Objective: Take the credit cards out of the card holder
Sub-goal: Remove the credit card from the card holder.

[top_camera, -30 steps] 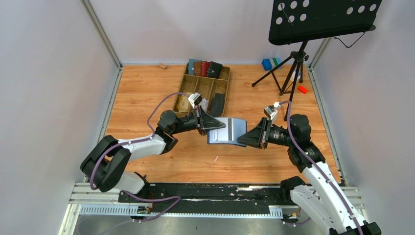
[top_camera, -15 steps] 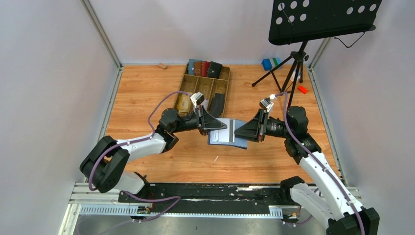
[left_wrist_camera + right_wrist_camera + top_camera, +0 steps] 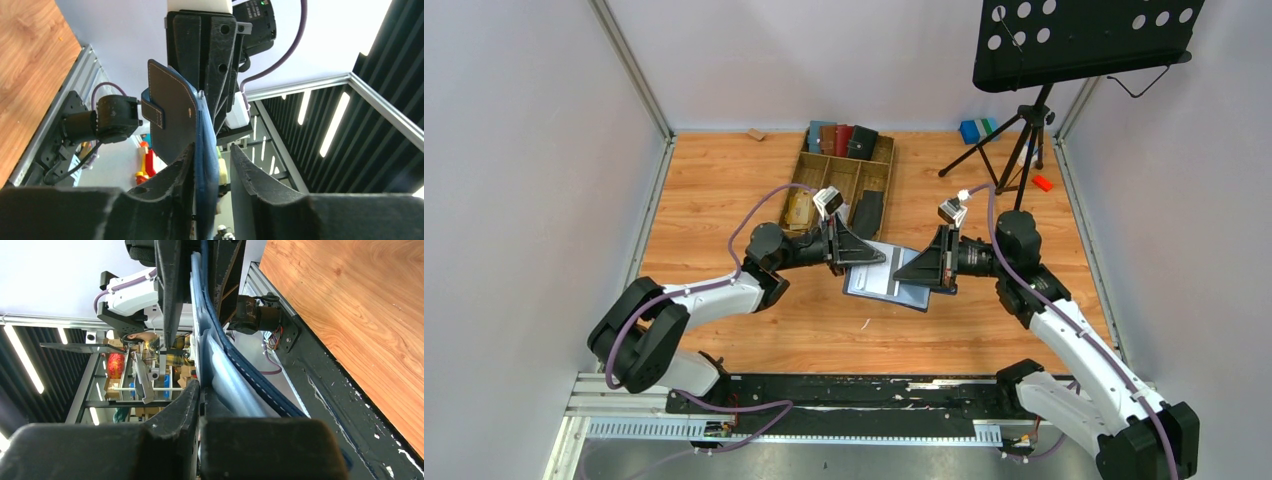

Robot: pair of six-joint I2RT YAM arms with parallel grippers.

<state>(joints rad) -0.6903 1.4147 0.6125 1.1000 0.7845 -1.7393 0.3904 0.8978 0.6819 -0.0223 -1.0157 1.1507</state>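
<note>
Now: holder [image 3: 879, 287] is up off the desk [image 3: 724, 180], over its middle, just on the near side of the tray [image 3: 839, 176], spread open between the 2 pincers.

Left pincer [image 3: 856, 262]: on the holder's left edge. Wrist view shows the fingers standing apart with the navy edge between them. The leather lies against 1 finger, with a clear gap to the other. The stitched side tab sticks out beyond the fingertips.

Right pincer [image 3: 904, 279]: on the holder's right half. Wrist view shows the fingers pressed together, pinching a pale inner layer just inside the stitched navy edge. Cannot tell whether that layer is a card or only the pocket lining.

Card [image 3: 864, 274]: 1 pale card with a dark stripe shows on the open face, just beside the left pincer's tip. It is partly hidden by the fingers, and I cannot tell how far it sits in its pocket.

Other items:
- Tray lies at the far edge of the desk, middle. Brown, red and black holders stand at its far end.
- Stand [image 3: 1024, 130] is in the far right corner.
</note>
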